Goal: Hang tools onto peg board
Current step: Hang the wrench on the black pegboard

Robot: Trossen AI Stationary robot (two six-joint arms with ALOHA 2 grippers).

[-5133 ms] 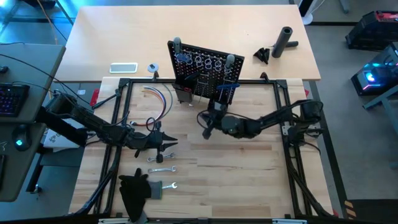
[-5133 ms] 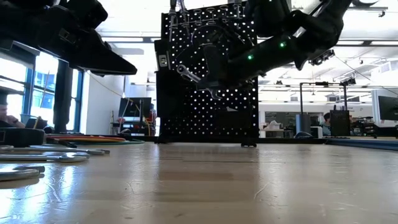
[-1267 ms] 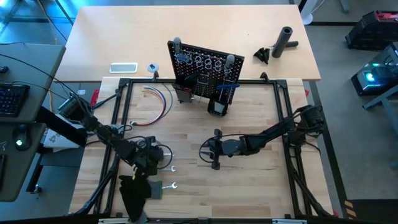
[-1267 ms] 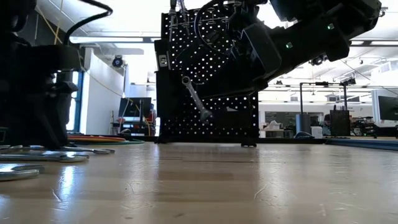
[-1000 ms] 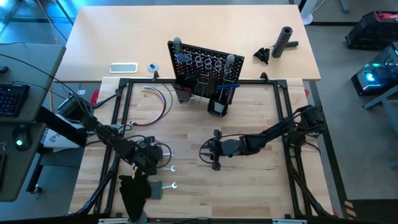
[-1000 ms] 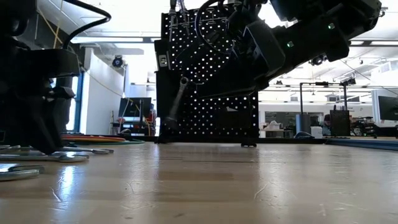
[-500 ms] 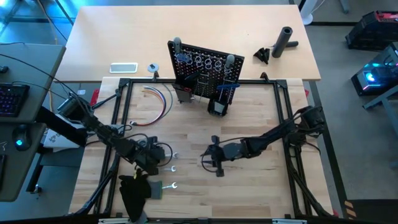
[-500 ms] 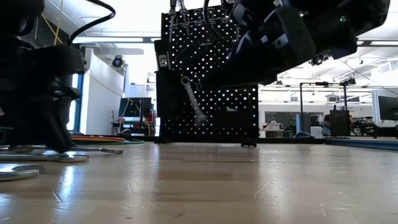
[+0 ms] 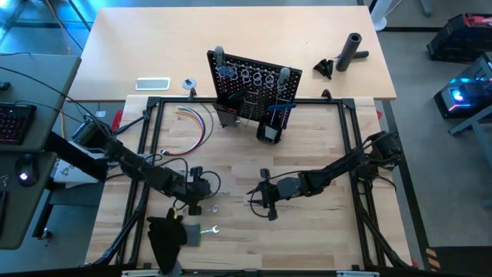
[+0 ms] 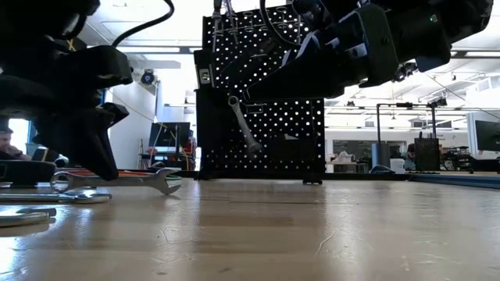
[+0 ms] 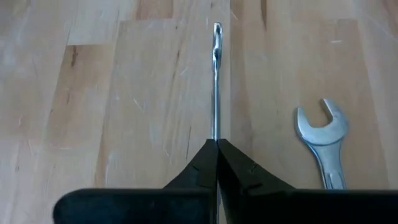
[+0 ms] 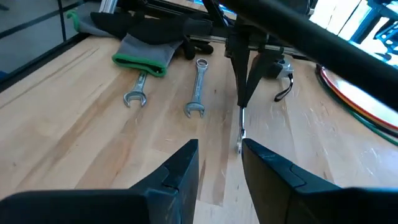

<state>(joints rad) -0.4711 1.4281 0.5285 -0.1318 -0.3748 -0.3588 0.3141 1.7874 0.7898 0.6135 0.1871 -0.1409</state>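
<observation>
The black peg board (image 9: 250, 85) stands upright at the table's far middle. A silver wrench (image 10: 244, 125) hangs slanted on its front by its upper end. My left gripper (image 9: 198, 190), at the near left, is shut on another silver wrench (image 10: 117, 181). A third wrench (image 12: 198, 87) and one more wrench (image 12: 138, 87) lie flat on the wood nearer the front edge. My right gripper (image 9: 255, 197) is just right of the left one. It is open, points toward the left gripper, and has nothing between its fingers (image 12: 186, 168). My left gripper pinches the wrench's shaft (image 11: 216, 134) between its two fingers, on the flat faces. The fingers slant down from the table's left, and the wrench runs on ahead of them. It stands on edge, about level, just above the wood, its open end (image 10: 166, 184) toward the table's right.
A black glove with a green cuff (image 12: 143, 53) lies at the near left. A bundle of coloured wires (image 9: 201, 127) lies left of the board, and a black bin (image 9: 269, 132) stands before it. A black cylinder (image 9: 352, 50) stands far right. Black frame rails (image 9: 150, 154) border the work area.
My left gripper has taken hold of a wrench that lay on the table. It has carried it toward the table's right and slightly up, so the wrench is now off the wood. My right gripper has rolled about its own axis. The wrench on the board has swung from side to side.
</observation>
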